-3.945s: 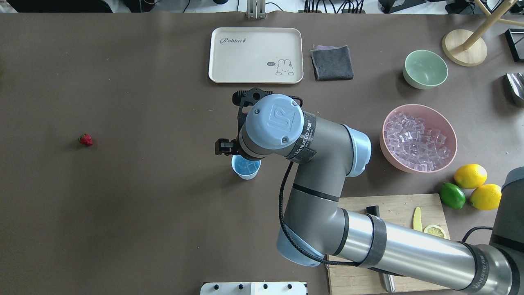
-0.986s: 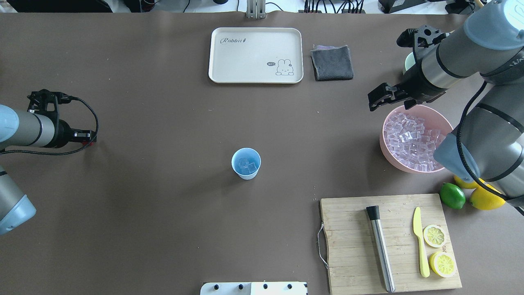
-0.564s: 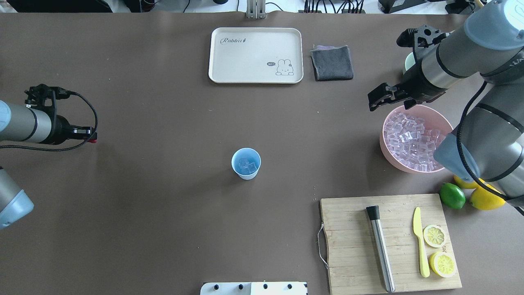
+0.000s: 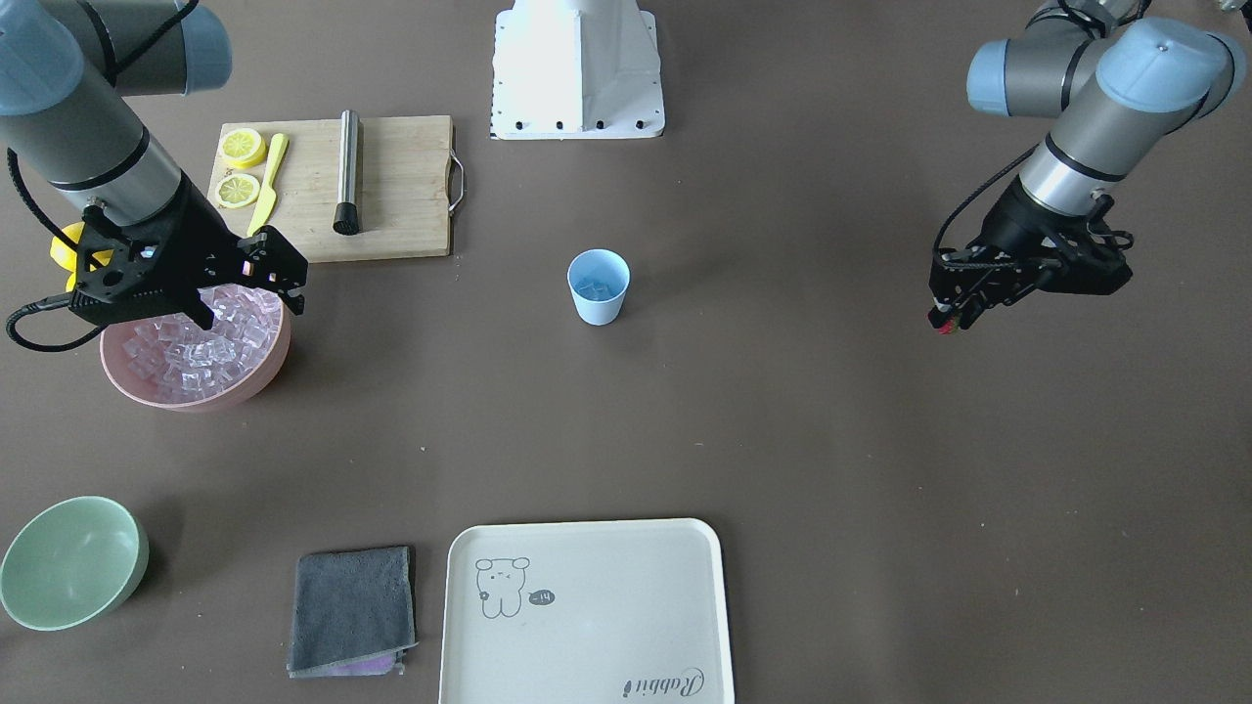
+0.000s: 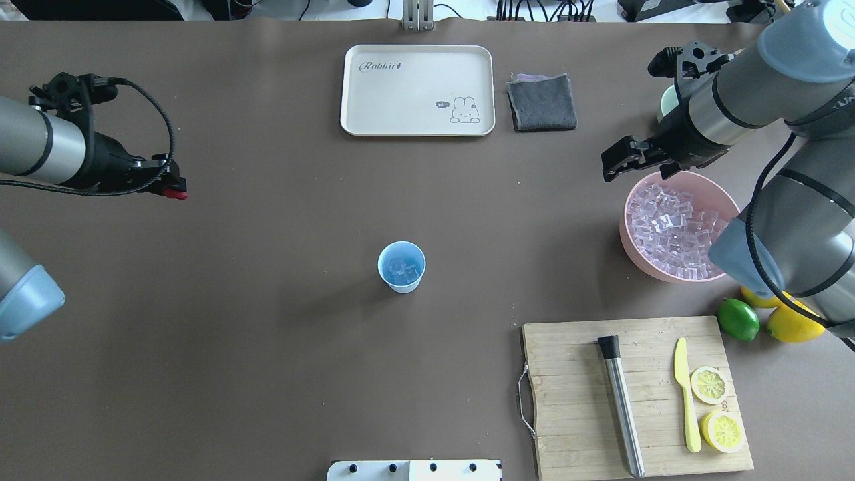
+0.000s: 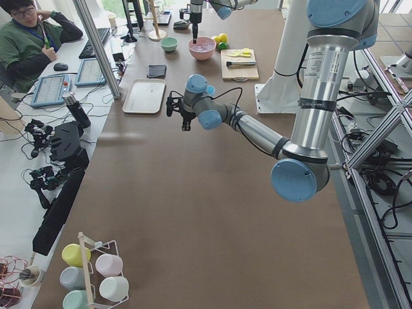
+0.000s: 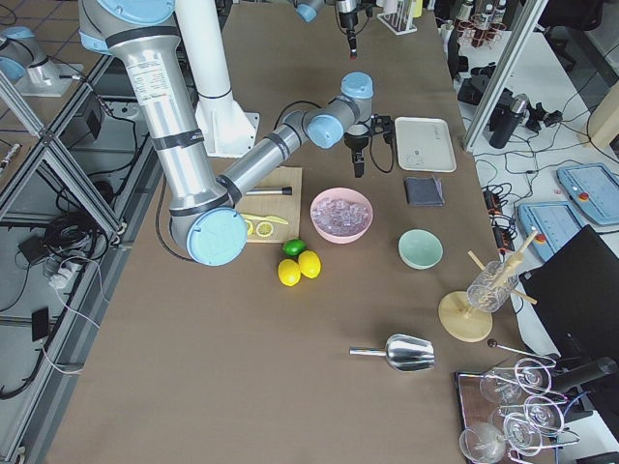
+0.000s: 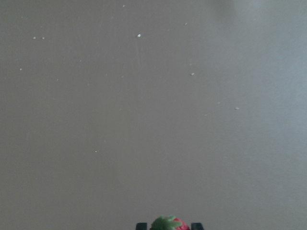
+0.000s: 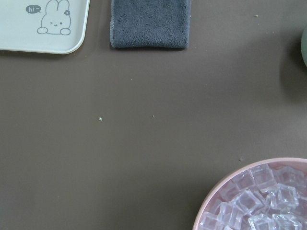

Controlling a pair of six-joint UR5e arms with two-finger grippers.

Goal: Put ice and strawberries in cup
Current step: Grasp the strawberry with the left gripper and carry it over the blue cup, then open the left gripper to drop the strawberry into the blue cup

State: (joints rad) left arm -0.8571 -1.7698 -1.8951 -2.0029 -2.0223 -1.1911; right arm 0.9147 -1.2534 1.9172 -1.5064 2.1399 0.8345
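The light blue cup (image 5: 401, 266) stands at mid-table with a few ice cubes (image 5: 403, 269) in it; it also shows in the front view (image 4: 598, 285). My left gripper (image 5: 175, 194) is shut on the small red strawberry (image 5: 179, 196) and holds it above the table, well left of the cup. The strawberry's green cap (image 8: 167, 223) shows between the fingertips in the left wrist view. My right gripper (image 5: 634, 170) is open and empty, hovering over the far left rim of the pink bowl (image 5: 733, 200), which is full of ice (image 5: 674, 230).
A cream rabbit tray (image 5: 417, 90) and a grey cloth (image 5: 542, 101) lie at the far side. A pale green bowl (image 4: 68, 562) stands past the pink bowl. A cutting board (image 5: 568, 401) holds a muddler, a yellow knife and lemon slices. A lime (image 5: 737, 319) and lemons lie beside it.
My left gripper has closed on the strawberry, lifted it off the table and carried it farther and to the right. The right arm left the cup earlier and now stays at the pink bowl.
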